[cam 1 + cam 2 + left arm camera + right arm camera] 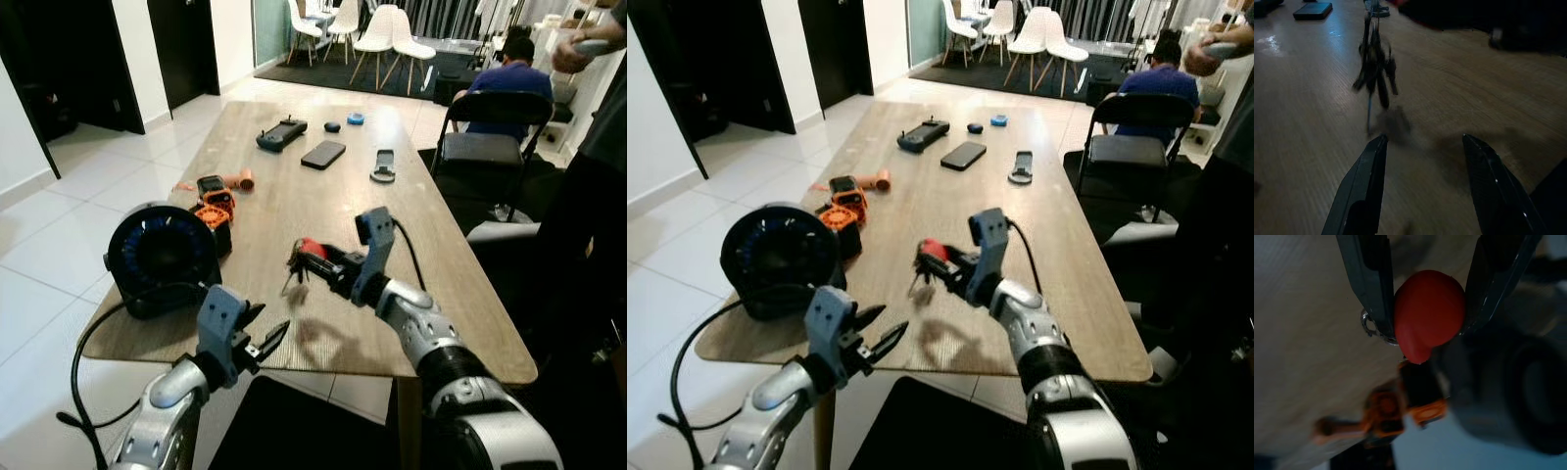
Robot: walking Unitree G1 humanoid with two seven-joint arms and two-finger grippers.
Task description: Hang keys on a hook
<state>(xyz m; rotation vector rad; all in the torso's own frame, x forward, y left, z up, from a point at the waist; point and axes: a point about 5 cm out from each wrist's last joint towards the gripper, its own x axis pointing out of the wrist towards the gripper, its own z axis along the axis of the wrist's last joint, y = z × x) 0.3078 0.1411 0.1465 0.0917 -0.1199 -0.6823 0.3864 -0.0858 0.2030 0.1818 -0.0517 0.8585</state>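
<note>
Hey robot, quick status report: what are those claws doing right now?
Right gripper shut on red round key fob, dark keys dangling above wooden table. Left gripper open, low at near edge. No hook seen.

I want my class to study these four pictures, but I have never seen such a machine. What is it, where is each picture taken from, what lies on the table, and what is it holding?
It is a humanoid robot with two silver arms, each ending in a two-fingered tool. The two wide pictures come from its head; the two close ones from its wrists. The right tool grips a red fob, and keys dangle from it above the table. The left tool is open, holding nothing, near the table's front edge. On the table lie a round fan, an orange-and-black gadget, a controller, a phone and a few small items.
</note>
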